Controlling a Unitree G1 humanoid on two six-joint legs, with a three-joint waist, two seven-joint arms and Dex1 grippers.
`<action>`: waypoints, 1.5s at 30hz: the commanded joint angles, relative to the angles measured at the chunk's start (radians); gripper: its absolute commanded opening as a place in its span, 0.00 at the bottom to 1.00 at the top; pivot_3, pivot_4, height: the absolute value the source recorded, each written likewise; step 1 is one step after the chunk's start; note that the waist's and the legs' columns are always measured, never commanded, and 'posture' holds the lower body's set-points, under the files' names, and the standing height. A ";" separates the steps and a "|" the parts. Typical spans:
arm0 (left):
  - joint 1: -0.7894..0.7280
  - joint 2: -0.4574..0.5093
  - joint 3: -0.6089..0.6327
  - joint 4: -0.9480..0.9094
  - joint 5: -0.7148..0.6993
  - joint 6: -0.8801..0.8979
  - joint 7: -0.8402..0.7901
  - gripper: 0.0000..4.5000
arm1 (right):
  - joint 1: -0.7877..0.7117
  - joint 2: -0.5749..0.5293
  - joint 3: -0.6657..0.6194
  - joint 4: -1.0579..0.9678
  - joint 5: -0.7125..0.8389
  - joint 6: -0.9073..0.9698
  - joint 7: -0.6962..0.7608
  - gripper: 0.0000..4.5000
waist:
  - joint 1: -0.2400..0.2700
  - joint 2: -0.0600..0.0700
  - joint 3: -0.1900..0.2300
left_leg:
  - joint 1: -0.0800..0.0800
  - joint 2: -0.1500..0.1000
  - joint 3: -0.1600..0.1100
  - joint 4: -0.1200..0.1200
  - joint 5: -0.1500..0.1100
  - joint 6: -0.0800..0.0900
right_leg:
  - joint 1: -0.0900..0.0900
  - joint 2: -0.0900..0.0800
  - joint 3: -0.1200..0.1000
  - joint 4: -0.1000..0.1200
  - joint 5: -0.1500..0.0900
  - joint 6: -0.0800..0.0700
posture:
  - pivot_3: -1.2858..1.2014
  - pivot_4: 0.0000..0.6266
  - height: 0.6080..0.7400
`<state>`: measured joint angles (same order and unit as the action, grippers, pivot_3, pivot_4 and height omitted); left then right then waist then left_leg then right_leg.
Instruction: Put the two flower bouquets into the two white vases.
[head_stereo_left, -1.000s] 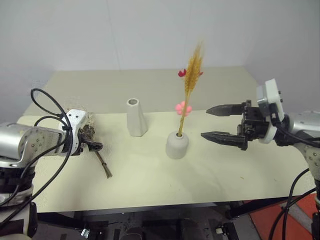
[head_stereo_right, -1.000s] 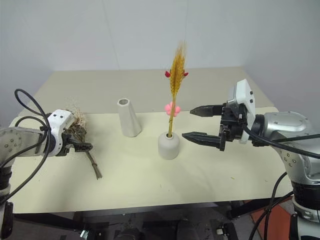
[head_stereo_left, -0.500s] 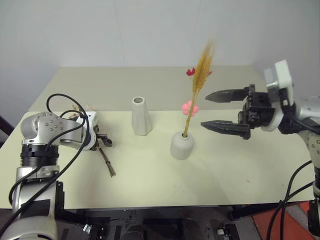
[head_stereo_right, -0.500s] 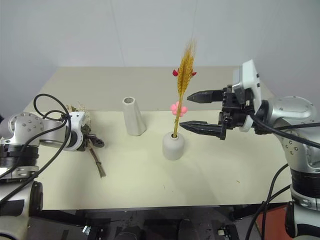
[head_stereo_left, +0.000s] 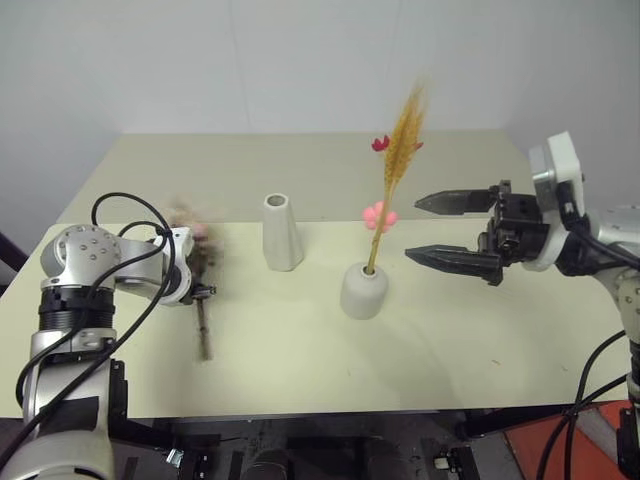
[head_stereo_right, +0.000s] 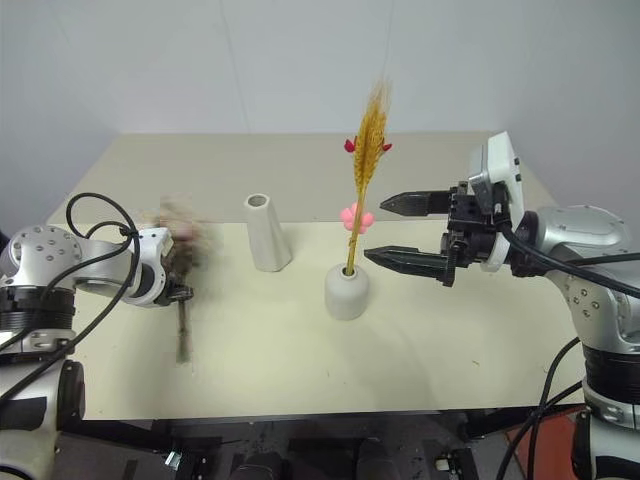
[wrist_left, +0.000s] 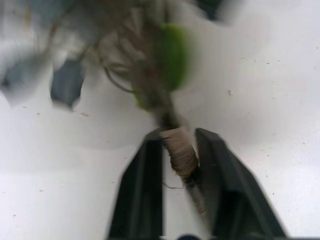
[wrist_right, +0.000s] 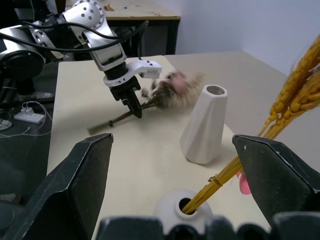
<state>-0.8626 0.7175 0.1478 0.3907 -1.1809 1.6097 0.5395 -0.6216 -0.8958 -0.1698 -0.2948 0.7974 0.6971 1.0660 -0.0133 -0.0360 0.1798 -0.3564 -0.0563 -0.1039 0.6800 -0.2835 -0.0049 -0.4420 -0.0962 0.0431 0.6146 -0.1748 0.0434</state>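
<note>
Just closed — left gripper (wrist_left: 177, 160) now pinching the bushy bouquet (head_stereo_left: 192, 235) at its wrapped stem, blooms blurred, so probably coming off the table (head_stereo_left: 300, 350). Half the job already done — wheat bouquet (head_stereo_left: 398, 150) standing in the round vase (head_stereo_left: 364, 290). Tall vase (head_stereo_left: 281, 232) empty, just beside. Right gripper (head_stereo_left: 458, 232) spread wide, holding nothing, near the wheat stalks.

Right gripper (head_stereo_right: 388, 232) at centre right: fingers spread wide, holding nothing. Wheat bouquet (head_stereo_right: 366, 150) stands in the rounded vase (head_stereo_right: 346, 292) at centre. Tall vase (head_stereo_right: 264, 235) left of it, empty. Left gripper (head_stereo_right: 180, 293) at lower left is clamped on the bushy bouquet's (head_stereo_right: 178, 232) stems, above the table (head_stereo_right: 430, 340).
</note>
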 joint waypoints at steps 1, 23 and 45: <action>0.002 0.004 0.070 -0.061 0.003 0.005 0.017 0.02 | -0.010 0.000 -0.021 -0.006 -0.005 -0.028 0.004 1.00 | -0.001 0.000 0.000 | 0.000 0.000 0.000 0.000 0.000 0.000 | 0.000 0.000 0.000 0.000 0.000 0.000 | 0.52 0.24 1.00; -0.191 -0.024 0.066 -0.045 0.391 -1.039 -1.439 0.02 | 0.042 0.020 -0.078 -0.077 0.009 0.042 -0.157 1.00 | 0.004 0.000 -0.001 | -0.014 0.001 0.010 0.003 0.001 -0.001 | -0.012 0.001 -0.001 -0.001 0.003 -0.001 | 0.52 0.24 1.00; -0.423 -0.172 0.037 0.457 0.681 -1.298 -1.678 0.02 | 0.192 0.004 -0.200 -0.231 0.130 0.099 -0.330 1.00 | -0.006 0.000 -0.001 | -0.019 0.001 0.012 0.014 -0.003 0.005 | -0.012 0.002 0.000 0.001 0.006 0.003 | 0.52 0.24 1.00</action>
<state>-1.2599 0.5426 0.1688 0.8526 -0.5092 0.3333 -1.1288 -0.4254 -0.8761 -0.3312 -0.5028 0.9099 0.7978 0.7433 -0.0191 -0.0363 0.1791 -0.3754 -0.0551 -0.0922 0.6944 -0.2860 0.0006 -0.4542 -0.0942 0.0430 0.6159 -0.1691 0.0466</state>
